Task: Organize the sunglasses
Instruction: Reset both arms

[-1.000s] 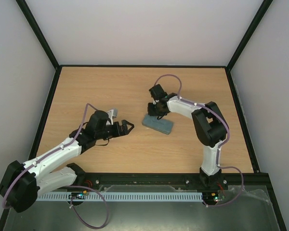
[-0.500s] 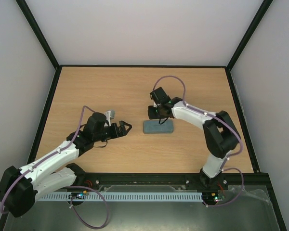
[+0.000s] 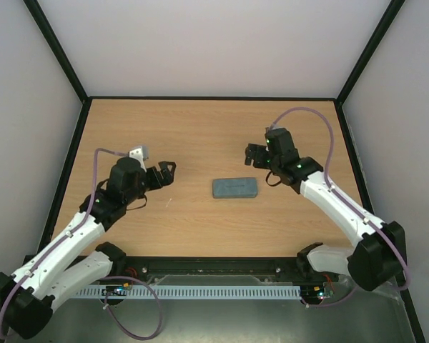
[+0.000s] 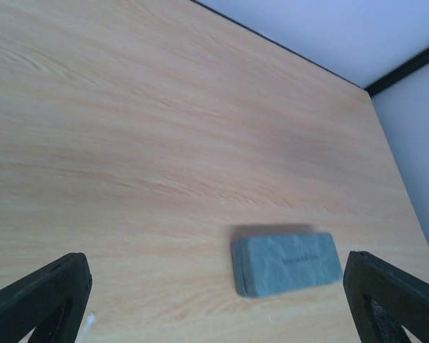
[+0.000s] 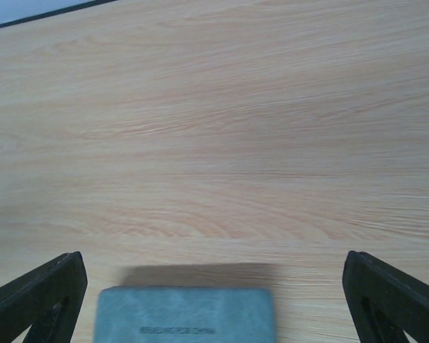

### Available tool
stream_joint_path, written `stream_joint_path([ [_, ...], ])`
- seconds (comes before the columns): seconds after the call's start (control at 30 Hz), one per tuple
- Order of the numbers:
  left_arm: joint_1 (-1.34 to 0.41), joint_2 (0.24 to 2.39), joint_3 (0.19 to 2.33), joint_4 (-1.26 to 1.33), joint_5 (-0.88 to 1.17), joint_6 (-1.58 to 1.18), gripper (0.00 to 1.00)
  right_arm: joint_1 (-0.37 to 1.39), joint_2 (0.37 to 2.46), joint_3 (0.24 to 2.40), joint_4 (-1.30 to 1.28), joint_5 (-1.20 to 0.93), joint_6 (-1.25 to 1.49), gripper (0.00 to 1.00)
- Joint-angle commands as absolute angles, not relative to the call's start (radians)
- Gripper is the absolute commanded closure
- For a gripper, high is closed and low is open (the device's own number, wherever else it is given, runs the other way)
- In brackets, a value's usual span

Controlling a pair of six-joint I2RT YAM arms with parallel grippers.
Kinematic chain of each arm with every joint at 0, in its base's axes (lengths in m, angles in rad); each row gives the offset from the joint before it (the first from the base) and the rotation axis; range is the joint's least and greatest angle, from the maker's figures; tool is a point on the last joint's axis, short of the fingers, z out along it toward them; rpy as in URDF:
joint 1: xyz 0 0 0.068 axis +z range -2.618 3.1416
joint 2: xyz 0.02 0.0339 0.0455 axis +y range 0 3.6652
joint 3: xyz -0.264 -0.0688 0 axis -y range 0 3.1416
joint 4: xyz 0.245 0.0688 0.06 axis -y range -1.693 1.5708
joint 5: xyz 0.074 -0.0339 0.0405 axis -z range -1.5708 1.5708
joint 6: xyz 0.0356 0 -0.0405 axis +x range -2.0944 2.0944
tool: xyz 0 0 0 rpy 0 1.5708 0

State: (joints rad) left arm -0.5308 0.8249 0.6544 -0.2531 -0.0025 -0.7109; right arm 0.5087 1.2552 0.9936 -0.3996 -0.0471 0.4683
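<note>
1. Two grippers stand above the table and touch nothing. The left gripper and the right gripper both have their jaws spread wide and empty.
2. Between them, near the middle of the table, lies the blue-grey case. It is closed and flat on the wood, with its long axis running left to right, roughly parallel to the near edge.
3. We find the sunglasses in no view. We judge that they rest inside the closed case, though the frames cannot confirm it.
4. From the right fingers the case lies toward the near edge and slightly left. In the right wrist view it shows at the bottom edge, between the two fingers, with its long side across the gap.
5. From the left fingers the case lies to the right and well apart. In the left wrist view it sits right of centre.
6. We judge the right arm the nearer, so any further handling of the case would fall to it.
</note>
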Motion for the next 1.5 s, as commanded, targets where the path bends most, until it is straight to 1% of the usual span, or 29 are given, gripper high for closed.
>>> stream_joint_path([
  [0.0, -0.469, 0.845, 0.69, -0.244, -0.049, -0.61, 0.01, 0.469, 1.181, 0.935, -0.409, 0.129, 0.477, 0.01],
  [0.13, -0.388, 0.894, 0.702, -0.196, -0.071, -0.564, 0.01, 0.441, 1.105, 0.838, -0.312, 0.26, 0.453, 0.01],
  [0.2, -0.346, 0.921, 0.699, -0.167, -0.083, -0.546, 0.01, 0.41, 1.118, 0.84, -0.314, 0.299, 0.453, 0.01],
  [0.27, -0.312, 0.941, 0.683, -0.124, -0.099, -0.505, 0.01, 0.356, 1.135, 0.835, -0.284, 0.279, 0.46, 0.01],
  [0.43, -0.271, 0.968, 0.6, 0.036, -0.19, -0.395, 0.01, 0.154, 1.105, 0.727, -0.068, 0.152, 0.476, 0.01],
  [0.53, -0.2, 1.021, 0.558, 0.125, -0.172, -0.369, 0.01, 0.088, 1.126, 0.688, 0.026, 0.188, 0.481, 0.01],
  [0.67, -0.077, 1.101, 0.504, 0.25, -0.068, -0.337, 0.01, 0.07, 1.155, 0.623, 0.178, 0.311, 0.44, 0.01],
  [0.73, -0.02, 1.139, 0.49, 0.294, -0.025, -0.319, 0.01, 0.065, 1.165, 0.566, 0.305, 0.343, 0.423, 0.01],
  [0.83, 0.022, 1.188, 0.471, 0.371, 0.017, -0.28, 0.01, 0.061, 1.212, 0.497, 0.479, 0.383, 0.402, 0.01],
  [1.0, 0.061, 1.248, 0.452, 0.463, 0.029, -0.255, 0.01, 0.059, 1.334, 0.435, 0.665, 0.453, 0.367, 0.01],
  [1.13, 0.068, 1.255, 0.432, 0.53, 0.001, -0.239, 0.01, 0.058, 1.377, 0.363, 0.793, 0.539, 0.365, 0.01],
  [1.23, 0.068, 1.258, 0.39, 0.629, -0.018, -0.206, 0.01, 0.058, 1.388, 0.322, 0.892, 0.555, 0.352, 0.01],
  [1.27, 0.068, 1.26, 0.372, 0.668, -0.018, -0.189, 0.01, 0.058, 1.392, 0.301, 0.96, 0.559, 0.333, 0.01],
  [1.33, 0.067, 1.276, 0.346, 0.748, -0.027, -0.161, 0.01, 0.056, 1.407, 0.292, 1.0, 0.597, 0.344, 0.01],
  [1.4, 0.067, 1.308, 0.348, 0.789, -0.053, -0.123, 0.01, 0.058, 1.449, 0.252, 1.135, 0.59, 0.311, 0.01],
  [1.47, 0.07, 1.345, 0.346, 0.842, -0.064, -0.099, 0.01, 0.063, 1.44, 0.264, 1.1, 0.588, 0.319, 0.01],
])
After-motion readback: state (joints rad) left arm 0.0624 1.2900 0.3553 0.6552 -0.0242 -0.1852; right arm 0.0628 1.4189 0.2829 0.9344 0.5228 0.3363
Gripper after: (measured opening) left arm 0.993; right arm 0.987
